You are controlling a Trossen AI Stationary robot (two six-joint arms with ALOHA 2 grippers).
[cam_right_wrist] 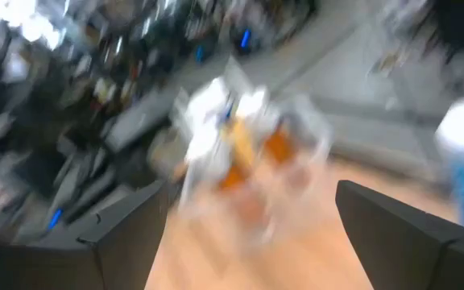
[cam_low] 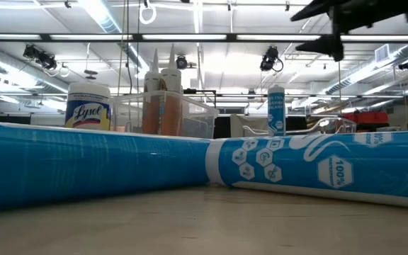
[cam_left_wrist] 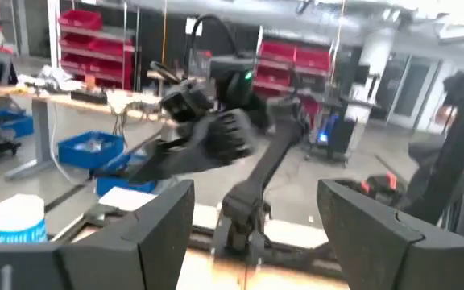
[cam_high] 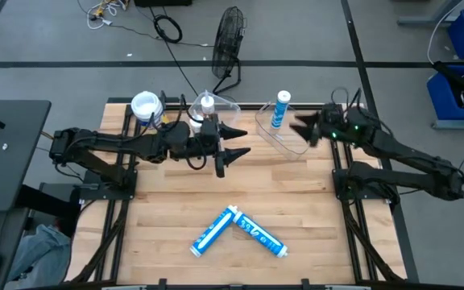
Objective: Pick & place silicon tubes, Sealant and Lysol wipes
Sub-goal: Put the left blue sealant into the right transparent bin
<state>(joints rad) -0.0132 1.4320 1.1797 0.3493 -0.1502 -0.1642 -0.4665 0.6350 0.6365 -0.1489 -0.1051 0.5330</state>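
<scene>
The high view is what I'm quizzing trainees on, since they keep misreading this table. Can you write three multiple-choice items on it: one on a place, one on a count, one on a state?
1. Where does the Lysol wipes canister stand?
A. At the far left corner of the table
B. Between the two lying tubes
C. In the right clear bin

2. How many blue-white tubes lie flat on the near part of the table?
A. None
B. Two
C. Four

3. How is the left gripper?
A. Shut on a tube
B. Shut on the canister
C. Open and empty

Answers:
1 A: its white lid shows at the far left corner, beside the left clear bin.
2 B: the two meet in a V, while a third tube stands upright in the right clear bin.
3 C: the fingers are spread with nothing between them.

The right gripper hovers by the right clear bin.
</scene>
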